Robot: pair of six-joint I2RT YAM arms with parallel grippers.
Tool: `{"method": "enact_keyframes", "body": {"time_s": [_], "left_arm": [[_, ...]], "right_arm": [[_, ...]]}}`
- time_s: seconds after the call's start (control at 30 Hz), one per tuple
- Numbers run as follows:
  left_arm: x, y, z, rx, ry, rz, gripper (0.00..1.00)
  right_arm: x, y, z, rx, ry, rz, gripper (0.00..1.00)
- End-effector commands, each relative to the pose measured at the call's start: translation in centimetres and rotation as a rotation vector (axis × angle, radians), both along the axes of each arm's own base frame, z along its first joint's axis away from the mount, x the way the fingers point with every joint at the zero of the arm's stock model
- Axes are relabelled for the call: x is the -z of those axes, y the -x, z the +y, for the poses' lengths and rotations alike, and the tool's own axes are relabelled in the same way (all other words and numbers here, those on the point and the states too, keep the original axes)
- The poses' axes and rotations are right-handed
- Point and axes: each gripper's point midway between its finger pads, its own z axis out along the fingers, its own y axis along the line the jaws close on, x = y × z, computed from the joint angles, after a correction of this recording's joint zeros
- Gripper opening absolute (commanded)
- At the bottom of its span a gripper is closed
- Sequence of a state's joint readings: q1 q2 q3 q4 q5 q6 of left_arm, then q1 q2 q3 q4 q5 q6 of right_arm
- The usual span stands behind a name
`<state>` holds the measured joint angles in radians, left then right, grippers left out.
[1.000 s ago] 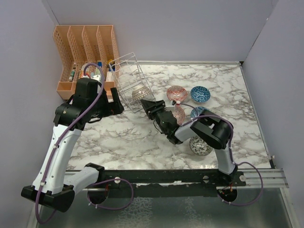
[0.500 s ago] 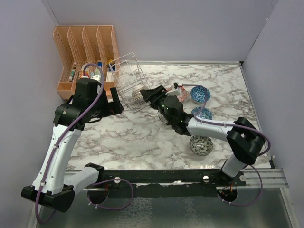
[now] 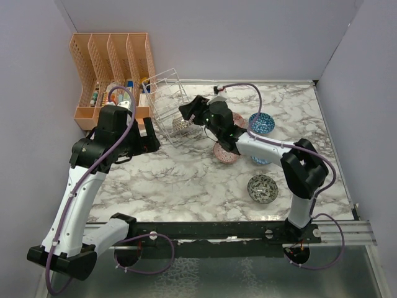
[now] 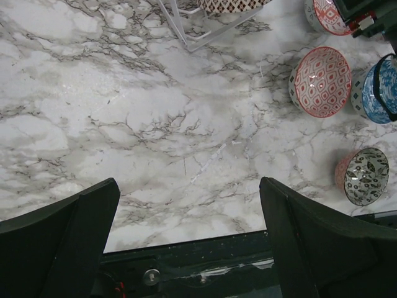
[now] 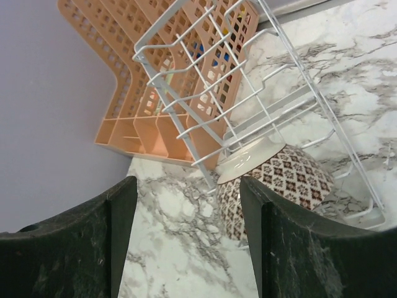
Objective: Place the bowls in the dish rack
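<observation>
The marble-patterned table [image 4: 155, 124] is gleaming smooth and glossy. The rack [image 3: 164, 104] is showing thin, white-coated wire. The organiser [image 5: 133, 118] is looking like matt peach plastic, and the bowl [image 5: 282, 177] is shining like glazed ceramic.

There are counted two reddish-pink bowls [image 4: 322, 82], two blue bowls [image 3: 262, 123], one brown bowl [image 5: 279, 180], one grey-green bowl [image 3: 262, 188], one dish rack [image 3: 164, 101], one peach organiser [image 3: 111, 62] and two arms [image 3: 80, 186].
</observation>
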<state>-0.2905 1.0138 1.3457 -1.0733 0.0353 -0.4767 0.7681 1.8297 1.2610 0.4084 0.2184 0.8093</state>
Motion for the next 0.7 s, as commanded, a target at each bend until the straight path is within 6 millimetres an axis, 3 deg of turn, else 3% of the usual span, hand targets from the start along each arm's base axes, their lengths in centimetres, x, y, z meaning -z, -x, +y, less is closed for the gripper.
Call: {"method": "enact_keyframes", "body": {"time_s": [0.0, 0.1, 0.3, 0.43, 0.67], "left_arm": [[0.0, 0.2, 0.5, -0.012, -0.024, -0.017, 0.99], [0.0, 0.2, 0.7, -0.018, -0.032, -0.019, 0.99], [0.0, 0.1, 1.1, -0.035, -0.046, -0.021, 0.99], [0.0, -0.2, 1.0, -0.037, -0.046, -0.022, 0.99], [0.3, -0.2, 1.2, -0.048, -0.057, -0.003, 0.99]], "right_arm": [[0.9, -0.2, 2.3, -0.165, 0.116, -0.067, 0.67], [0.9, -1.1, 2.5, -0.174, 0.221, -0.081, 0.66], [0.5, -3.2, 0.8, -0.107, 0.46, -0.134, 0.66], [2.2, -3.7, 0.6, -0.127, 0.566, -0.127, 0.68], [5.6, -3.4, 1.3, -0.178, 0.587, -0.076, 0.69]]}}
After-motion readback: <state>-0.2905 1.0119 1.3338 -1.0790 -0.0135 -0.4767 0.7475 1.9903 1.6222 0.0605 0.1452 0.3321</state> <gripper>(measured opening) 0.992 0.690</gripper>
